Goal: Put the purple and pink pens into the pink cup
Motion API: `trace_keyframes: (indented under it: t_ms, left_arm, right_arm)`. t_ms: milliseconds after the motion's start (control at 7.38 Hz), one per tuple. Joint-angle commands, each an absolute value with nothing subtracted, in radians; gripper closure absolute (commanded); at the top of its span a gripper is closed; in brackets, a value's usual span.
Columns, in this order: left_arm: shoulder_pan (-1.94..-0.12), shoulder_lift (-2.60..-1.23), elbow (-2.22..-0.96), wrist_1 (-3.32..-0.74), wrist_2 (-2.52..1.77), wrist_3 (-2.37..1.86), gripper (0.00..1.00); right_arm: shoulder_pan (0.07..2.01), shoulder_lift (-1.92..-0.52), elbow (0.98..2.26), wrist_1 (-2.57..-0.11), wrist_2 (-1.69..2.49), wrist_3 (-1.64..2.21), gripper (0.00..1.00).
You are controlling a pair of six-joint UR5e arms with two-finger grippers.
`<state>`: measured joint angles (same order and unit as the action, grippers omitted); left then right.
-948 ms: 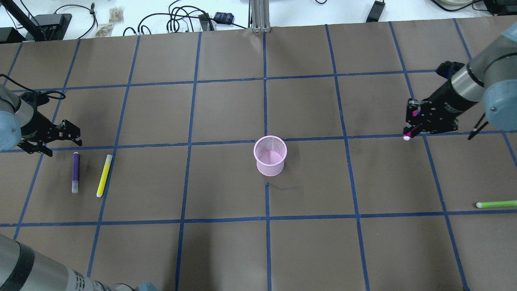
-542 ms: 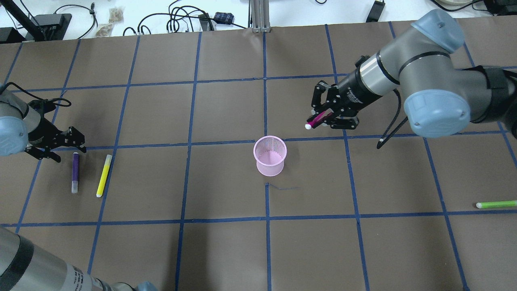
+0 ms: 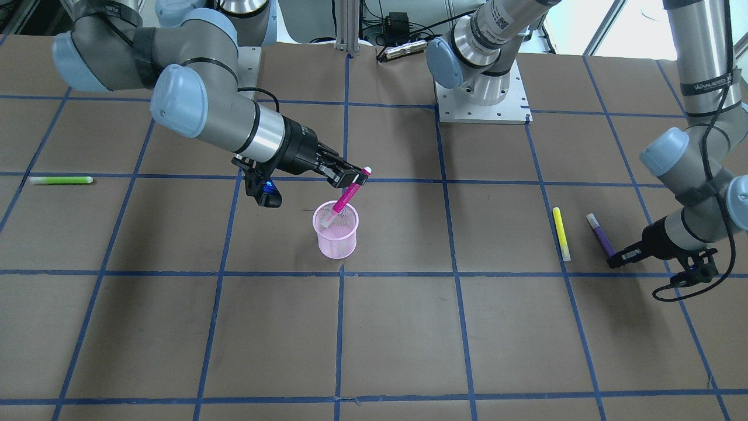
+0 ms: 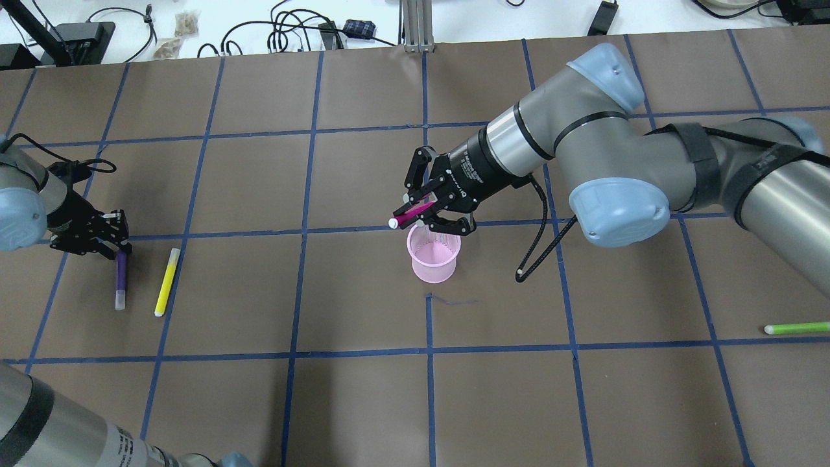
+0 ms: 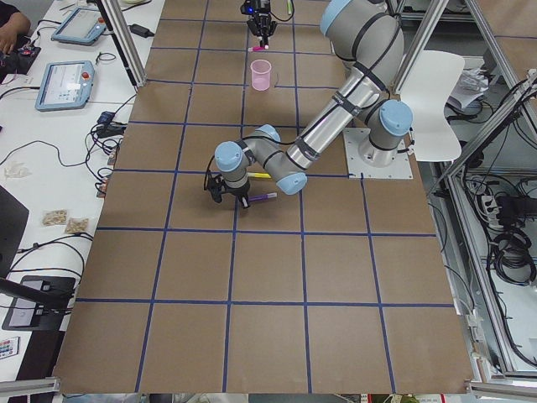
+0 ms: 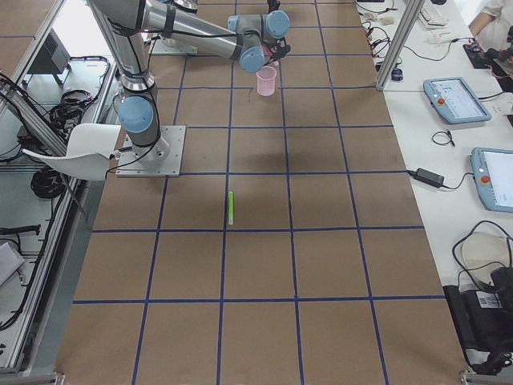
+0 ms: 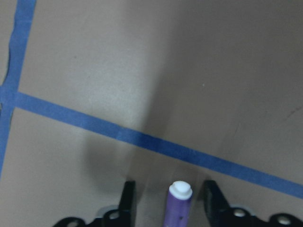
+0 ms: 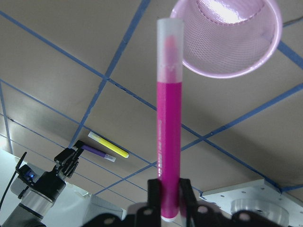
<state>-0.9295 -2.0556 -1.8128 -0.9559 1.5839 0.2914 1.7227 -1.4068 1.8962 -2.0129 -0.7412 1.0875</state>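
Note:
The pink mesh cup (image 4: 433, 259) stands upright near the table's middle and also shows in the front view (image 3: 336, 240). My right gripper (image 4: 425, 211) is shut on the pink pen (image 3: 346, 196) and holds it tilted, with its lower tip at the cup's mouth. In the right wrist view the pink pen (image 8: 168, 123) points at the cup's rim (image 8: 199, 71). The purple pen (image 4: 120, 279) lies flat at the far left. My left gripper (image 4: 111, 245) is open and low, with its fingers on either side of the pen's end (image 7: 180, 203).
A yellow pen (image 4: 166, 281) lies just right of the purple one, roughly parallel to it. A green pen (image 4: 796, 328) lies at the far right edge of the table. Blue tape lines grid the brown table (image 4: 363, 402). Cables and boxes lie beyond the far edge.
My right arm has swung left across the table with the pink pen, from the far right to over the cup. My left gripper has moved down to the purple pen's end.

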Motion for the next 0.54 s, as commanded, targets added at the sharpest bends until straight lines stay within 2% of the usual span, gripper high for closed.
trace_keyframes:
  t_ms: [0,271,406]
  left_arm:
    - [-0.93,-2.054,-1.802,-0.954,1.585,0.291,1.0]
    - [-0.931,-2.054,-1.799,-0.954,1.585,0.285,1.0]
    - [-0.931,-2.052,-1.799,-0.954,1.586,0.281,1.0]
  right_arm:
    - [1.741,-1.37,1.919,-2.01,-0.724,1.155,1.0]
    - [1.741,-1.362,1.917,-2.02,-0.724,1.166,1.0]
    - [1.741,-1.347,1.917,-2.025,-0.73,1.164,0.86]
